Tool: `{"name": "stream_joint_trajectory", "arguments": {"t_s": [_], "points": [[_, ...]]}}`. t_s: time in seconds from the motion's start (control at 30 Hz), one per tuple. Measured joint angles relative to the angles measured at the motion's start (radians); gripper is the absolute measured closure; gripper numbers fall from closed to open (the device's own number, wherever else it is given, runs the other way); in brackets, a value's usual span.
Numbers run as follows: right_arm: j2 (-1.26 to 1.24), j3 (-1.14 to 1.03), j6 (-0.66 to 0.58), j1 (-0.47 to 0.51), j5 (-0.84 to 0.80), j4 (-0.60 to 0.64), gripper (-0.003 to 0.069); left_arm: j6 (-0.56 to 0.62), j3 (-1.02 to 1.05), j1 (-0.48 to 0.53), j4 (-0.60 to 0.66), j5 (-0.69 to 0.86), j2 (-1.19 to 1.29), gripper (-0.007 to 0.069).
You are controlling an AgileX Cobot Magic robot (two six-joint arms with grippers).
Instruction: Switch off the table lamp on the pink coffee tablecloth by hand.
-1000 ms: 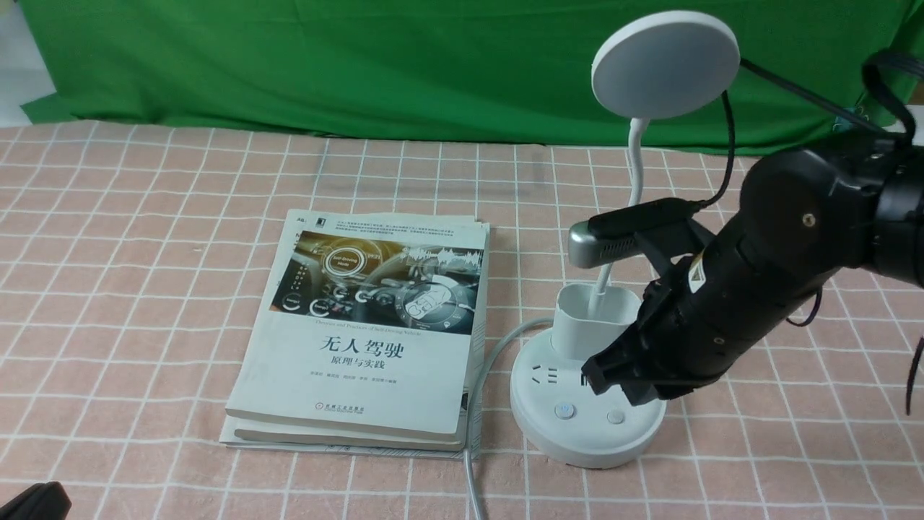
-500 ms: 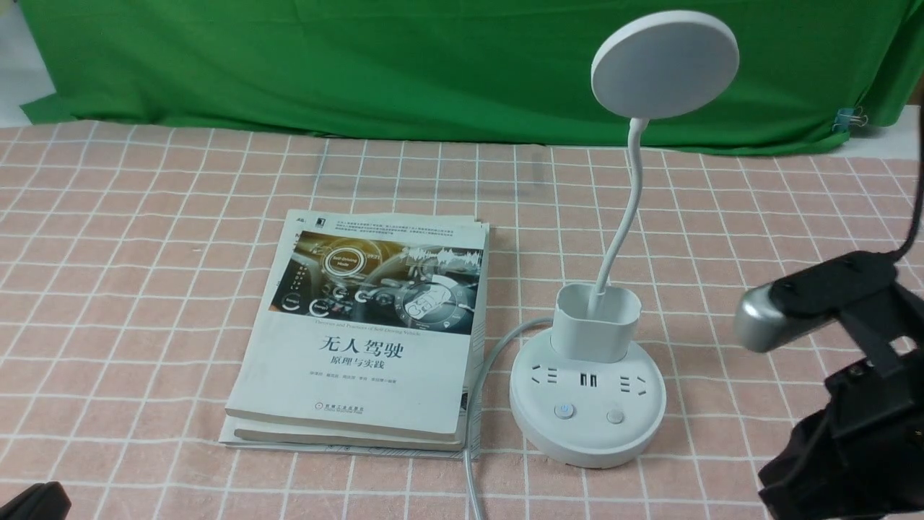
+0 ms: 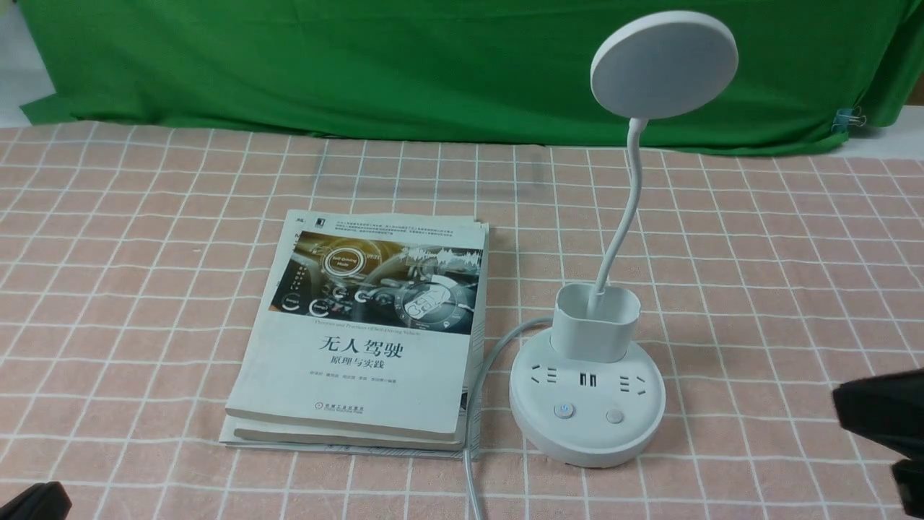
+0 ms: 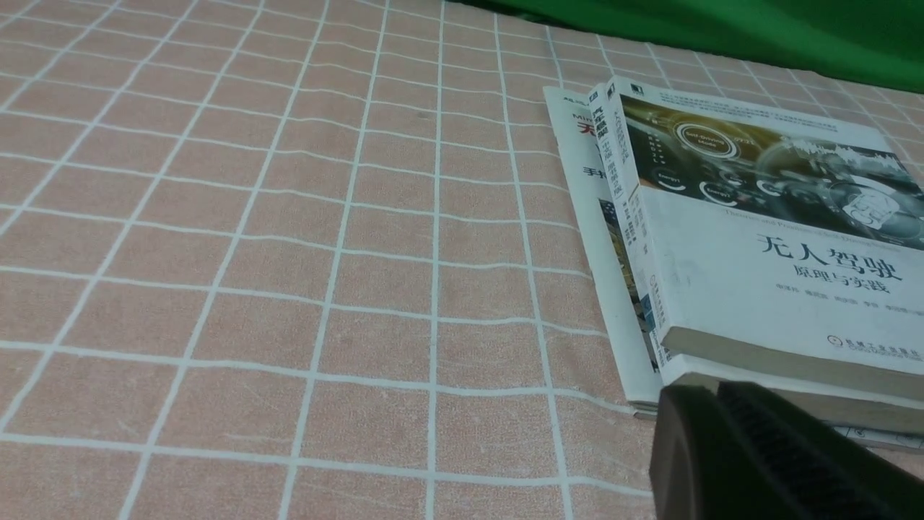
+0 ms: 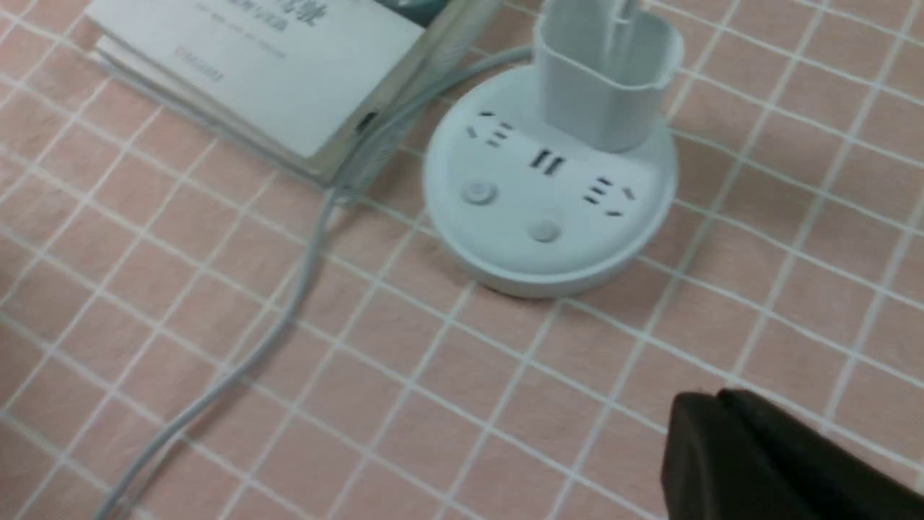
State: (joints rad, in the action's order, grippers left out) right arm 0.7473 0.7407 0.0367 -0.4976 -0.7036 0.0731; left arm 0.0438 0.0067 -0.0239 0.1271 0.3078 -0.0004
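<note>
The white table lamp stands on the pink coffee tablecloth, right of centre, its disc head raised on the thin neck. Two round buttons sit at the front of its base. My right gripper is shut and empty, hovering over the cloth well clear of the lamp base. Only a black part of the right arm shows at the front view's right edge. My left gripper is shut and empty, low beside the books.
A stack of white books lies just left of the lamp. The lamp's grey cord runs between them toward the front edge. A green backdrop hangs behind. A tip of the left arm shows at the bottom left.
My right arm has pulled back from the lamp base, moving right and up until it is almost out of the front view. The lamp and books have not moved.
</note>
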Motion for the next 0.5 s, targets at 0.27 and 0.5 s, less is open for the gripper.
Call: {"name": "stream_joint_trajectory", "arguments": {"t_s": [0.27, 0.5], "points": [[-0.376, -0.422, -0.075, 0.305, 0.284, -0.027, 0.0622, 0.000, 0.000, 0.000, 0.000, 0.000, 0.000, 0.0618], [-0.640, -0.640, -0.086, 0.446, 0.365, -0.027, 0.0622, 0.000, 0.000, 0.000, 0.000, 0.000, 0.000, 0.0618]]}}
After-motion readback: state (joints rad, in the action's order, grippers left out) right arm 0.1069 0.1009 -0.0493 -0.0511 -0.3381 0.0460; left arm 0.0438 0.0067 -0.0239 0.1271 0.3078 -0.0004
